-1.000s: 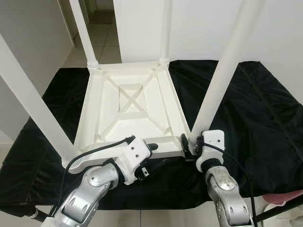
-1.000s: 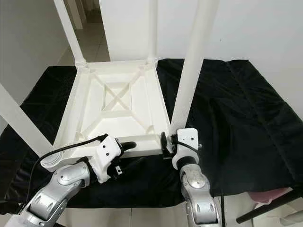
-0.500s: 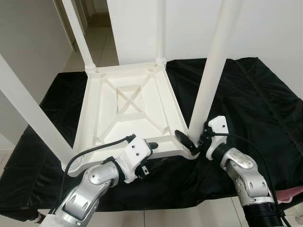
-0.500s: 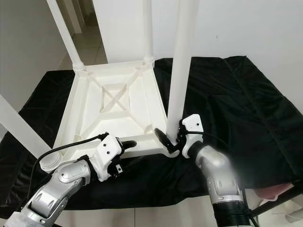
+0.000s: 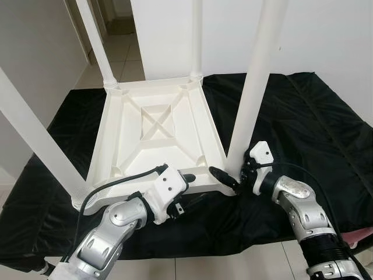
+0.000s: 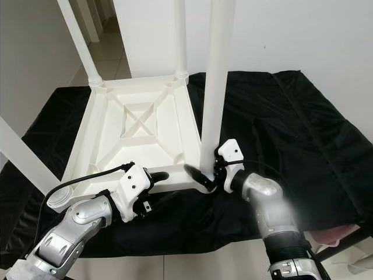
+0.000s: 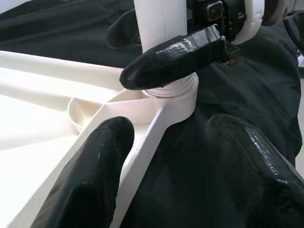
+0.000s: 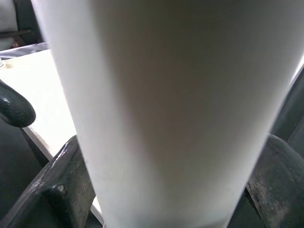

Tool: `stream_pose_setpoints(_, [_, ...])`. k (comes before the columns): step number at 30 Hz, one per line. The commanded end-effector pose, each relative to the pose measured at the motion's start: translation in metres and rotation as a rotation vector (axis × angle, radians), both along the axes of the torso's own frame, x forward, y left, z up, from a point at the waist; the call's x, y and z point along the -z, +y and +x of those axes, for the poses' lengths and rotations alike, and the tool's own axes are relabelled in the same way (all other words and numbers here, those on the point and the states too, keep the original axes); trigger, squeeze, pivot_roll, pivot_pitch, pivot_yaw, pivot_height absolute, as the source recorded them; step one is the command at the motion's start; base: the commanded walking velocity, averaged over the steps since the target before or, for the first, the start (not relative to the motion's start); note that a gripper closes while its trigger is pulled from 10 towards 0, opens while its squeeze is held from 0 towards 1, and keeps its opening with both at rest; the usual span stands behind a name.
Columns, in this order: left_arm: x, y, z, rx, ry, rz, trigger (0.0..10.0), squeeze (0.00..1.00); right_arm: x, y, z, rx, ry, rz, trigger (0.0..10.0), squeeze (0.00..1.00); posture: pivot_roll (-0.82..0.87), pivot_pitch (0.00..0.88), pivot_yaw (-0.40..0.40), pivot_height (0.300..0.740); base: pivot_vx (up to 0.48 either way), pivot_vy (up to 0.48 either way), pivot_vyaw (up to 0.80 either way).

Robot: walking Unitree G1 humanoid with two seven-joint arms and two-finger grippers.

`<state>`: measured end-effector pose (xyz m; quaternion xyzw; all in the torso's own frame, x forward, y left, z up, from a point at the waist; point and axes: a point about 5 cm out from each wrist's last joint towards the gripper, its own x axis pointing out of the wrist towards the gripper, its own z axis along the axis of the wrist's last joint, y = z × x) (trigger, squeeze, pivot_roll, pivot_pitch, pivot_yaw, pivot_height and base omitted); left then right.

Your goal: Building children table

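Observation:
A white children's table (image 5: 157, 134) lies upside down on a black cloth, its legs pointing up. My right gripper (image 5: 233, 173) is shut on the base of the near right leg (image 5: 250, 99), where it meets the corner socket. In the right wrist view that leg (image 8: 166, 109) stands between both fingers (image 8: 61, 190). My left gripper (image 5: 189, 189) is open and straddles the table's near rim (image 7: 142, 156), one finger (image 7: 90, 180) on the rim's inner side, the other over the cloth. The right gripper's finger (image 7: 175, 57) lies against the leg just ahead.
Three more legs rise at the near left (image 5: 35, 140), far left (image 5: 96, 41) and far right (image 5: 196, 38). The black cloth (image 5: 315, 128) spreads wide to the right. A white wall stands behind, a tiled doorway at the far left, and something pink (image 5: 364, 236) sits at the lower right.
My right gripper has turned around the leg's base, its forearm swinging out to the right and one finger sweeping left. The left gripper stays on the rim. The camera has shifted slightly.

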<state>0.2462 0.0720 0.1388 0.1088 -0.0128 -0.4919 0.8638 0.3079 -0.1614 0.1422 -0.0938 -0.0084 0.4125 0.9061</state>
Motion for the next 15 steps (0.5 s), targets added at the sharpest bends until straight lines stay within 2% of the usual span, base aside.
stream_pose_setpoints(1, [0.0042, 0.0015, -0.0019, 0.018, 0.028, 0.006, 10.0, 0.00, 0.0024, 0.0113, 0.0001, -0.047, -0.001, -0.015, 10.0, 0.00, -0.05, 0.028, 0.052, 0.740, 0.000, 0.000, 0.00])
stream_pose_setpoints(6, [0.0039, 0.0009, -0.0018, 0.011, 0.028, 0.001, 10.0, 0.00, 0.0037, 0.0121, -0.0001, -0.052, 0.002, -0.003, 10.0, 0.00, -0.04, 0.029, 0.053, 0.740, 0.000, 0.000, 0.00])
stream_pose_setpoints(7, [0.0040, 0.0001, -0.0022, 0.008, 0.028, -0.001, 10.0, 0.00, 0.0047, 0.0123, -0.0003, -0.053, 0.002, 0.006, 8.5, 0.00, -0.04, 0.029, 0.053, 0.740, 0.000, 0.000, 0.00])
stream_pose_setpoints(9, [0.0040, 0.0001, -0.0022, 0.008, 0.028, -0.001, 10.0, 0.00, 0.0047, 0.0123, -0.0003, -0.053, 0.002, 0.006, 8.5, 0.00, -0.04, 0.029, 0.053, 0.740, 0.000, 0.000, 0.00])
stream_pose_setpoints(10, [0.0053, -0.0003, -0.0040, 0.014, 0.029, 0.004, 10.0, 0.00, 0.0044, 0.0115, -0.0002, -0.051, -0.003, 0.013, 0.0, 0.00, -0.05, 0.033, 0.059, 0.740, 0.000, 0.000, 0.00])
stream_pose_setpoints(15, [0.0065, -0.0003, -0.0044, 0.022, 0.032, 0.014, 10.0, 0.00, 0.0034, 0.0077, 0.0014, -0.042, -0.018, 0.014, 0.0, 0.00, -0.05, 0.039, 0.062, 0.740, 0.000, 0.000, 0.00])
